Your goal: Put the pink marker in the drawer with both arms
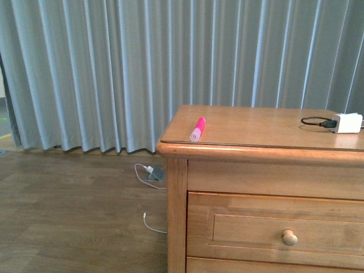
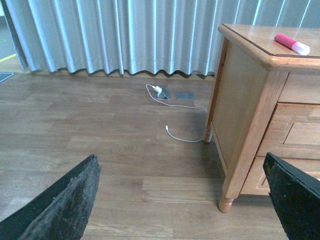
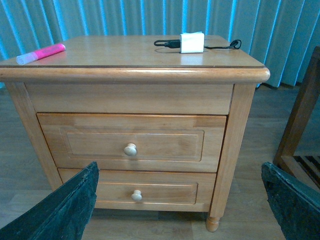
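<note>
The pink marker (image 1: 197, 129) lies flat on top of the bench (image 1: 256, 128), near the front corner on the robot's left. Its paler cap end points toward the bench's front edge, and nothing touches it. The same marker shows in the left wrist view (image 2: 292, 44) and the right wrist view (image 3: 40, 53). A white charger block (image 1: 347, 123) with a black cable stands at the opposite end of the bench top, well apart from the marker. The drawer (image 3: 131, 142), the upper of two in the bench front, is fully closed, and its round knob (image 3: 130, 149) is untouched. The lower drawer (image 3: 137, 189) is also closed. The left pincer (image 2: 180, 157) is spread wide with nothing between its fingers (image 2: 65, 205); it is off the bench's side, over the wooden floor (image 2: 100, 125). The right pincer (image 3: 179, 165) is likewise spread wide and empty, facing the bench front and clear of it. Neither arm shows in the front view. A pale pleated curtain (image 1: 114, 68) hangs behind the bench.
</note>
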